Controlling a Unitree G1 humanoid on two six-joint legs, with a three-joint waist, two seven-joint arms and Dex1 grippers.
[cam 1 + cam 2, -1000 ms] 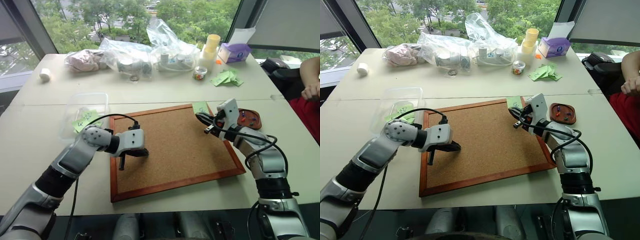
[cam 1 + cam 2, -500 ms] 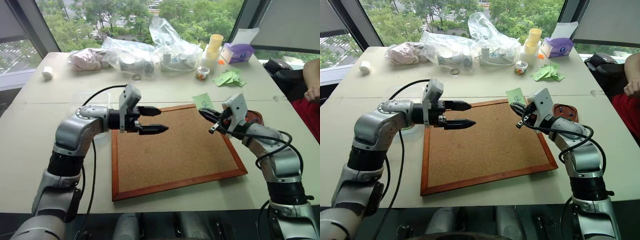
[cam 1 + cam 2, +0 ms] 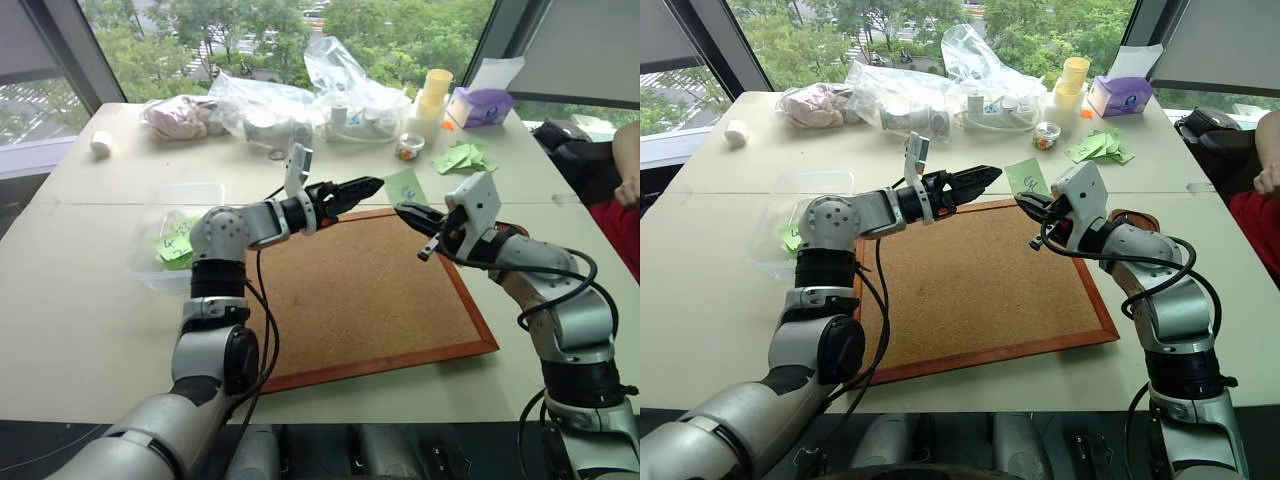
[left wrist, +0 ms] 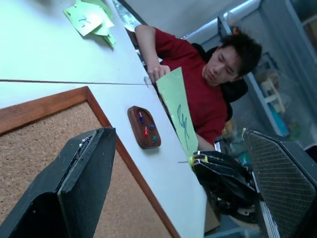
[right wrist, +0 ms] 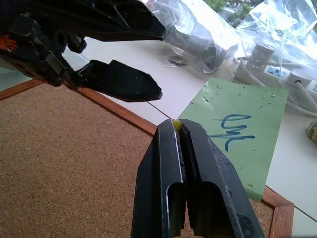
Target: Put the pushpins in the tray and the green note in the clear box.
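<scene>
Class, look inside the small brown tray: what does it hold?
In the tray lie pushpins, red, blue and green. From the head views, the right arm covers most of it.

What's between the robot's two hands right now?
Just the green note, stuck on a yellow pushpin that the right hand pinches; the open left hand points at it, seen from the head views.

You see a pale table (image 3: 80,300) with clear bags (image 3: 300,100) along its far edge; beyond them, windows (image 3: 250,25) show daylit green trees.
</scene>
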